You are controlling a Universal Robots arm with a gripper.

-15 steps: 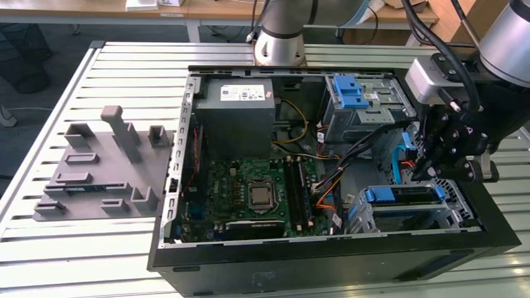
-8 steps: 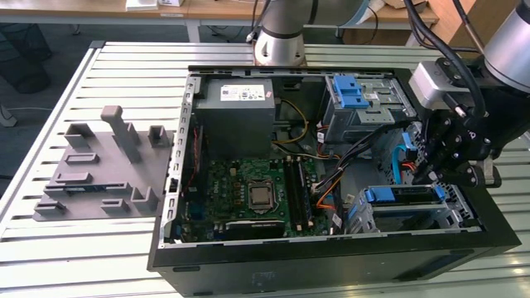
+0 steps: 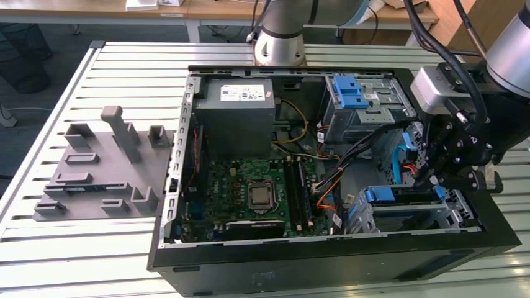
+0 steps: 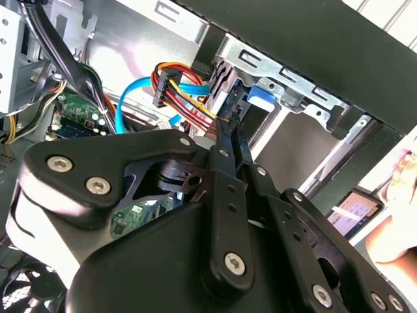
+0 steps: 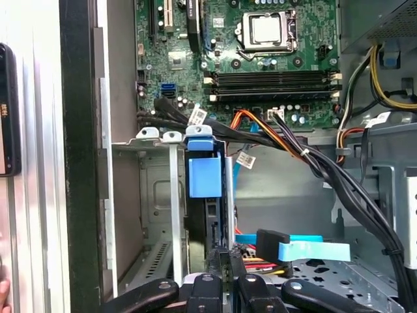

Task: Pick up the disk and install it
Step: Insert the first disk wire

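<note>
The gripper (image 4: 229, 124) hangs inside the open computer case (image 3: 331, 261), fingers pressed narrow with nothing between them, just at the disk (image 5: 203, 176) — seated upright in its drive cage (image 5: 153, 215), apparently fully home. Farther off lies the motherboard (image 5: 260, 59).

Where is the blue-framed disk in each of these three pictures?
Exterior view: the disk sits in the nearer drive cage at the exterior view's right.
Second wrist view: in the cage beyond the hand, disk.
First wrist view: in the cage, beside the motherboard, disk.
Shared landmark: the light-blue cable.
</note>
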